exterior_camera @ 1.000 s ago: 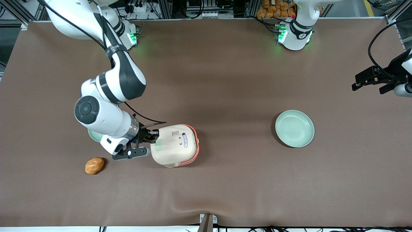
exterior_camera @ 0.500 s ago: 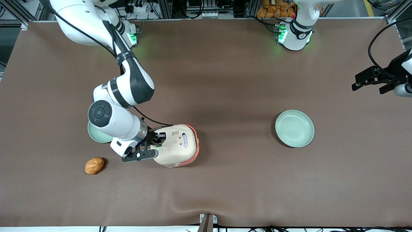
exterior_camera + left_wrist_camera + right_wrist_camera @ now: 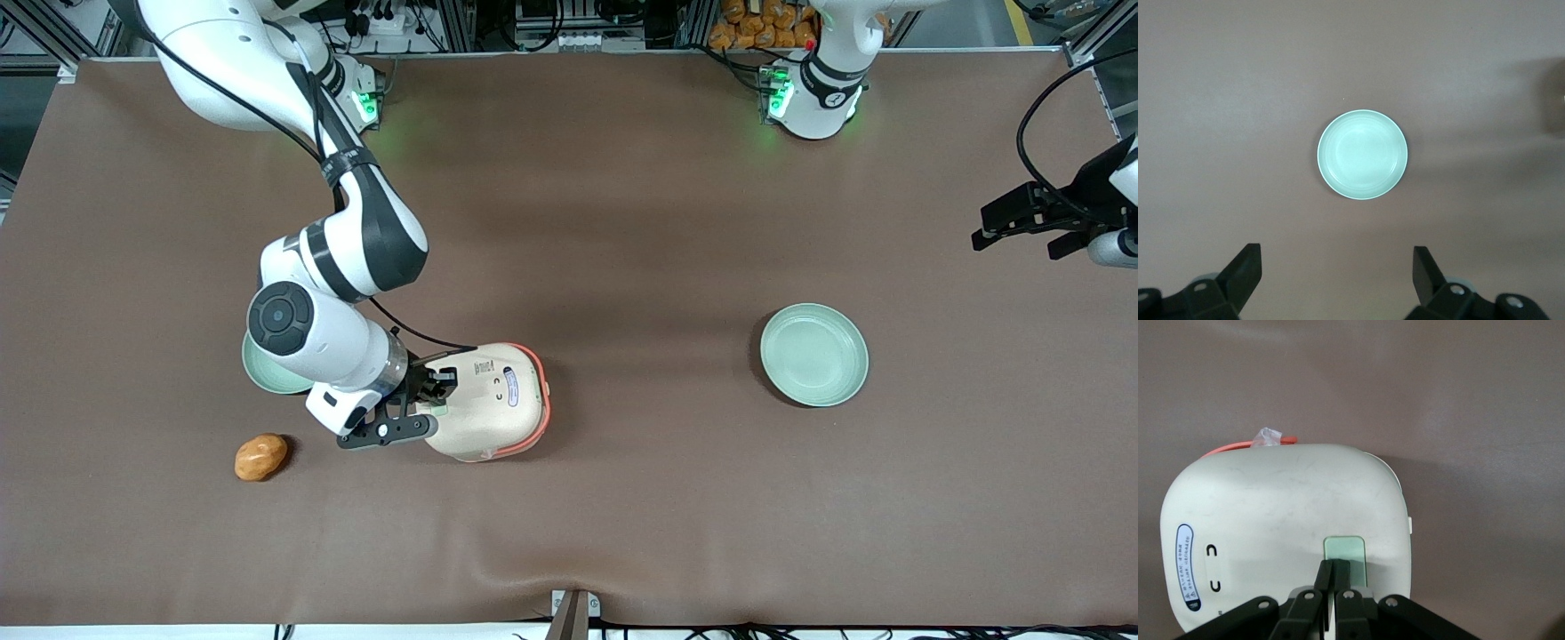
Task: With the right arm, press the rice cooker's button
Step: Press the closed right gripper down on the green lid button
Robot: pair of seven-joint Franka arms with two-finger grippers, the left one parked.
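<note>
Pressed together, the hand [image 3: 1333, 568] rests its fingertips on the pale green button [image 3: 1345, 553] atop the rice cooker [image 3: 487, 400], which sits on the brown bench [image 3: 622, 498] at lower left of centre in the front view. If the push lands off-centre, the tips could slide off and nudge the light cooker sideways toward the bun [image 3: 260, 457].

gripper [image 3: 1335, 570] closed on rice cooker [image 3: 489, 402] lid, potato [image 3: 260, 457] nearer front camera
</note>
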